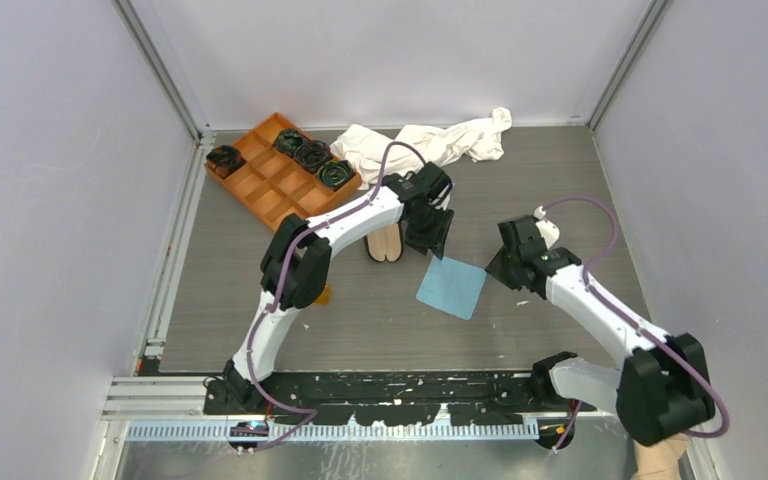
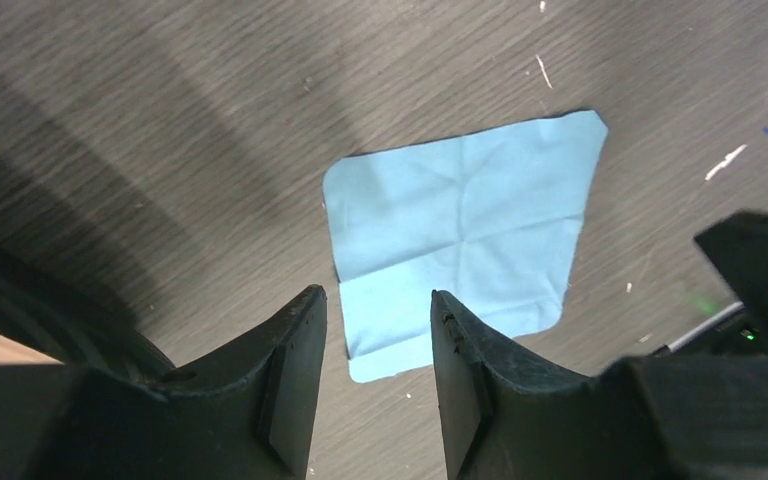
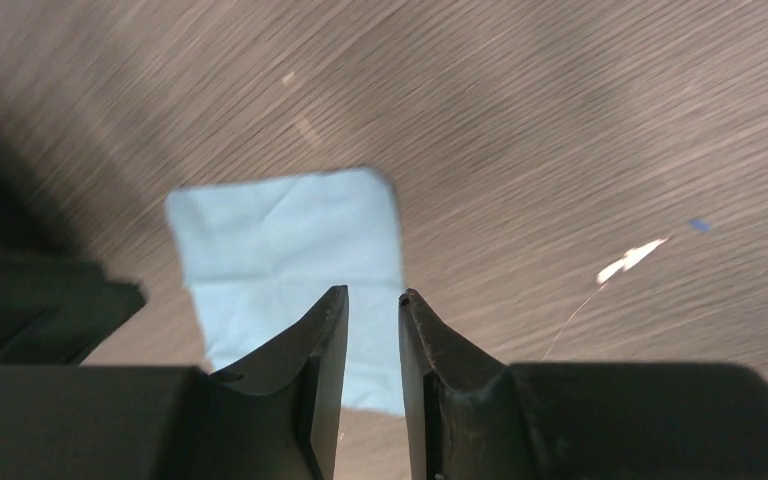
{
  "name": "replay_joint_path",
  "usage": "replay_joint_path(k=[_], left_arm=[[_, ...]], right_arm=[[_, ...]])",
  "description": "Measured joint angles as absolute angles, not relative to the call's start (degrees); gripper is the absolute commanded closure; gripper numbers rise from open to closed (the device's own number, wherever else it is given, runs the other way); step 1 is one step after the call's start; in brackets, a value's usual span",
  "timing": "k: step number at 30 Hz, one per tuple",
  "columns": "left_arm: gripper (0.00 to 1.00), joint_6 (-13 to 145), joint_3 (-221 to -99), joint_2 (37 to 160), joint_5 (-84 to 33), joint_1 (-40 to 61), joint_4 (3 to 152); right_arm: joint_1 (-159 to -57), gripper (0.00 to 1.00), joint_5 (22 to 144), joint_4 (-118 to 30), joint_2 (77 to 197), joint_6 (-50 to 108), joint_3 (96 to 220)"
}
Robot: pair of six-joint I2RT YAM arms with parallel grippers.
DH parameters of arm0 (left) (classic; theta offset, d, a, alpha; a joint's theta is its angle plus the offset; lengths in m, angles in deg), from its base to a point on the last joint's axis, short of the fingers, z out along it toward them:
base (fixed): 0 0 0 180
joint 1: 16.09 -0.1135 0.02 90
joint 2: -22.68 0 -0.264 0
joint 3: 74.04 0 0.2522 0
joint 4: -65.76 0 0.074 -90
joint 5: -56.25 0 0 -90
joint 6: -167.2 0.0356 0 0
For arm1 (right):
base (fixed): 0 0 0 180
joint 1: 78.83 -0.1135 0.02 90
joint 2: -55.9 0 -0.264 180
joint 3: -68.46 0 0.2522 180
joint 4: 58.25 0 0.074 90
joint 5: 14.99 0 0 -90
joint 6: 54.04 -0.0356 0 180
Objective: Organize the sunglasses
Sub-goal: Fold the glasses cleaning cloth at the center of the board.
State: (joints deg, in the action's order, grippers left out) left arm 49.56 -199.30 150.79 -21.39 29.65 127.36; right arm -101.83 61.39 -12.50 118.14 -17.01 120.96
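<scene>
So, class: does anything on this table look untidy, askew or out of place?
Yes. A white cloth lies crumpled in a heap at the far edge, beside the orange tray. The light blue cloth lies creased and skewed to the grain of the table.

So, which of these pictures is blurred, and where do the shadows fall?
Right wrist view: blurred, with the table grain smeared into streaks and the cloth edges soft. Left wrist view: sharp, with a crisp grain and a broad dark shadow across the left side. Top view: sharp and evenly lit, with no glare and only faint shadows.
</scene>
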Motion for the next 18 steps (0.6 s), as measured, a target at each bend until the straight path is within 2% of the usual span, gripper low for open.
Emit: replay_joint_path(k=[3, 8, 18], left_arm=[[0.57, 51.75, -199.15, 151.25, -22.35, 29.63, 126.70], [0.62, 54.24, -203.52, 154.59, -20.23, 28.75, 127.07], [0.73, 59.01, -207.00, 160.47, -18.61, 26.46, 128.76]], right_arm=[[-97.11, 0.70, 62.94, -13.57, 123.61, -14.47, 121.68], [-95.49, 0.70, 65.58, -14.36, 130.62, -10.82, 123.78], [-94.42, 0.70, 67.24, -15.67, 130.88, -9.12, 124.77]])
